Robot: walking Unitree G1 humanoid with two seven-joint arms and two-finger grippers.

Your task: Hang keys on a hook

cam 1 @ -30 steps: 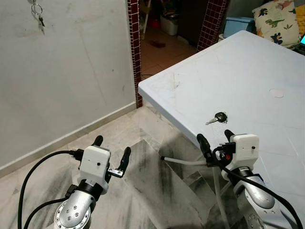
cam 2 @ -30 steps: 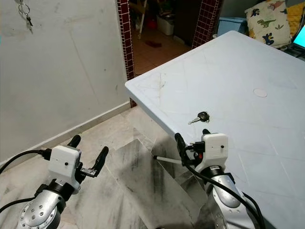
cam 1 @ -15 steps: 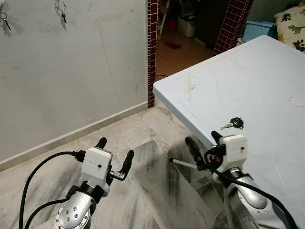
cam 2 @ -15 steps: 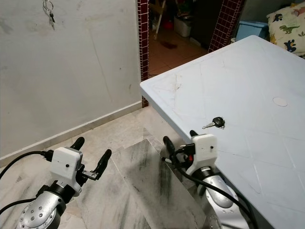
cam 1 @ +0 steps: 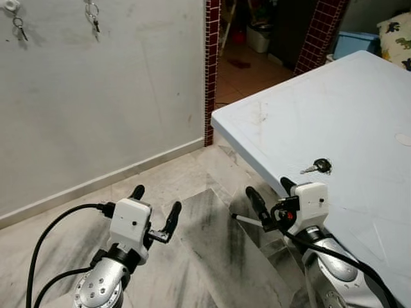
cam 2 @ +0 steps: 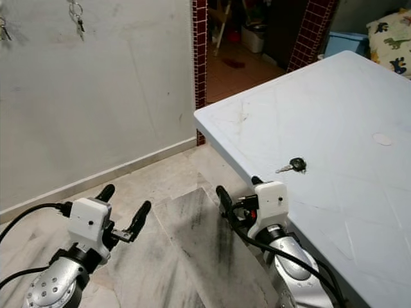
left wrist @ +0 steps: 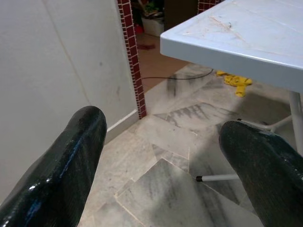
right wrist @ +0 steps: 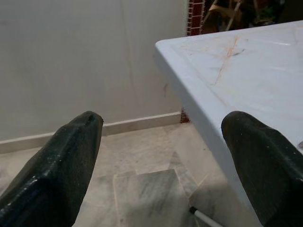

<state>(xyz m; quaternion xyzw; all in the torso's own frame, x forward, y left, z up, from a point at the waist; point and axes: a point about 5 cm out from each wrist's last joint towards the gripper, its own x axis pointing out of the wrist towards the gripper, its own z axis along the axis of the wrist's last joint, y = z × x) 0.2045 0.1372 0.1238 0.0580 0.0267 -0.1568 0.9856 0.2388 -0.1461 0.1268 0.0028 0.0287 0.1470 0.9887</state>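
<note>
The right end effector, fingers spread and empty, hovers at the worktop edge, with the key lying flat just ahead, far nearer it than the left end effector.

Head stereo pair: looks forward and down from above both arms; wall left, white table right, marble floor between. Right eye offset sideways, same scene.

Left wrist camera: low, close behind own fingers, faces along floor toward brick doorpost and table underside edge.

Right wrist camera: near table-edge height, looks past own fingers at wall and tabletop corner.

Shared by all: wall, floor, table corner.
</note>
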